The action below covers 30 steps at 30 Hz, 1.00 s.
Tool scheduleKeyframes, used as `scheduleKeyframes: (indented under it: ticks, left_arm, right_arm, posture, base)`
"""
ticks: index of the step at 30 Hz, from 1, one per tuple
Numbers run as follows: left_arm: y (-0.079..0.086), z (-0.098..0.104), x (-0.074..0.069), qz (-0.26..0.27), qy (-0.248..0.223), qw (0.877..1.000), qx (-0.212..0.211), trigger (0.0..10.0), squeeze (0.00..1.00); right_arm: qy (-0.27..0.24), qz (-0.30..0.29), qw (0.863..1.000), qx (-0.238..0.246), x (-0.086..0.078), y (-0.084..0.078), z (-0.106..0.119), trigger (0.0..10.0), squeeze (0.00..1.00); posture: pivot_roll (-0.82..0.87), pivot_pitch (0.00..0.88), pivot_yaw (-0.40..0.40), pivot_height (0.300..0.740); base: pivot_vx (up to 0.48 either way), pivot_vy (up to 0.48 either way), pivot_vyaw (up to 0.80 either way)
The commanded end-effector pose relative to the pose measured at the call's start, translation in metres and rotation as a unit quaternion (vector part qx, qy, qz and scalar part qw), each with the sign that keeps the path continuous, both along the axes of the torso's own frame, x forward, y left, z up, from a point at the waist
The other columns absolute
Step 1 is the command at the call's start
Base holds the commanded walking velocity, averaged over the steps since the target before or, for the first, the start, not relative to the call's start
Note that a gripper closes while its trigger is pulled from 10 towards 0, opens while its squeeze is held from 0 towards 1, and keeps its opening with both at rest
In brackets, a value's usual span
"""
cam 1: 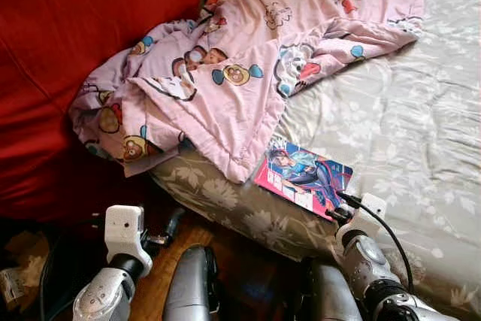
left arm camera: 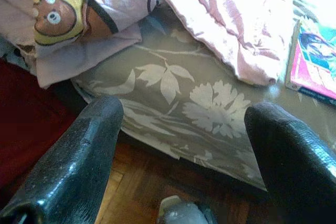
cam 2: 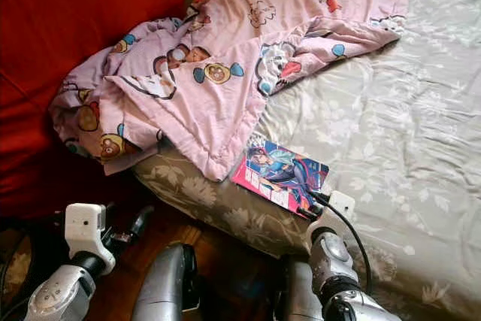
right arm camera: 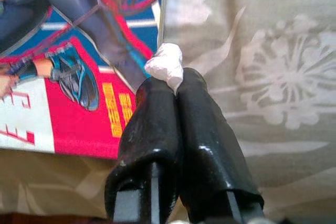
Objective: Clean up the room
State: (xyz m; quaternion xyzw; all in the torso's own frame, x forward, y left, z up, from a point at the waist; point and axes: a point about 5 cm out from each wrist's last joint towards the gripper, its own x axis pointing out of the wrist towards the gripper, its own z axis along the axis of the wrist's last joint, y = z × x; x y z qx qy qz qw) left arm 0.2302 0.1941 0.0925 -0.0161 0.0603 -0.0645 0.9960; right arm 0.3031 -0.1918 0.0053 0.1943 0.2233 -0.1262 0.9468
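Now right pincer (right arm camera: 168, 77) closed at comic book (cam 1: 303, 177) corner by bed edge (cam 1: 225, 201), left pincer (left arm camera: 184, 129) open.

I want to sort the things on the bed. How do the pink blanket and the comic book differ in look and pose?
The pink blanket is soft cloth, crumpled in folds, hanging over the bed's edge; the comic book is stiff and lies flat near that edge. The blanket is far larger and bears cartoon animals; the book shows a drawn figure. Both rest on the flowered bedsheet.

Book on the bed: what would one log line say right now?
right gripper shut, at book edge | left gripper open, idle | bed
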Motion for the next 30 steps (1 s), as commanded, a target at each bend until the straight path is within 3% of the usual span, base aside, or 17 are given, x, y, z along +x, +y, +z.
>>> scheduleKeyframes:
  ticks: [1, 14, 15, 16, 17, 24, 30]
  left_arm:
    - [0.003, -0.007, -0.001, 0.007, 0.012, 1.000, 0.009, 10.0, 0.00]
    - [-0.002, -0.016, 0.022, 0.024, -0.001, 1.000, -0.010, 10.0, 0.00]
    - [-0.001, -0.018, 0.022, 0.028, 0.000, 1.000, -0.012, 10.0, 0.00]
    - [-0.001, -0.019, 0.023, 0.031, 0.001, 0.999, -0.013, 10.0, 0.00]
    - [-0.001, -0.022, 0.024, 0.037, 0.001, 0.999, -0.017, 10.0, 0.00]
    - [0.006, -0.037, 0.026, 0.062, 0.013, 0.998, -0.023, 10.0, 0.00]
    - [0.011, -0.050, 0.025, 0.082, 0.032, 0.996, -0.019, 10.0, 0.00]
  right_arm:
    - [-0.003, -0.012, 1.000, 0.001, -0.005, -0.003, -0.003, 0.0, 0.00]
    - [-0.092, -0.020, 0.995, -0.035, -0.001, -0.014, 0.014, 0.0, 0.00]
    - [-0.099, -0.007, 0.994, -0.049, -0.002, -0.011, 0.015, 8.7, 0.00]
    - [-0.103, 0.003, 0.993, -0.058, -0.003, -0.009, 0.015, 8.7, 0.00]
    - [-0.114, 0.018, 0.991, -0.066, -0.005, -0.004, 0.015, 10.0, 0.00]
    - [-0.119, 0.052, 0.987, -0.092, -0.017, 0.005, 0.009, 10.0, 0.00]
    - [-0.129, 0.077, 0.984, -0.092, -0.016, 0.010, 0.010, 10.0, 0.00]
  posture:
    - [0.12, 0.203, 0.030, 0.623]
    - [0.06, 0.124, -0.002, 0.623]
    - [0.05, 0.116, -0.005, 0.623]
    - [0.05, 0.113, -0.006, 0.623]
    - [0.04, 0.104, -0.009, 0.623]
    - [0.02, 0.065, -0.017, 0.623]
    - [0.02, 0.044, -0.020, 0.638]
  base:
    - [0.000, 0.000, 0.00]
    - [0.000, 0.000, 0.00]
    - [0.000, 0.000, 0.00]
    - [0.000, 0.000, 0.00]
    - [0.000, 0.000, 0.00]
    - [0.000, 0.000, 0.00]
    - [0.000, 0.000, 0.00]
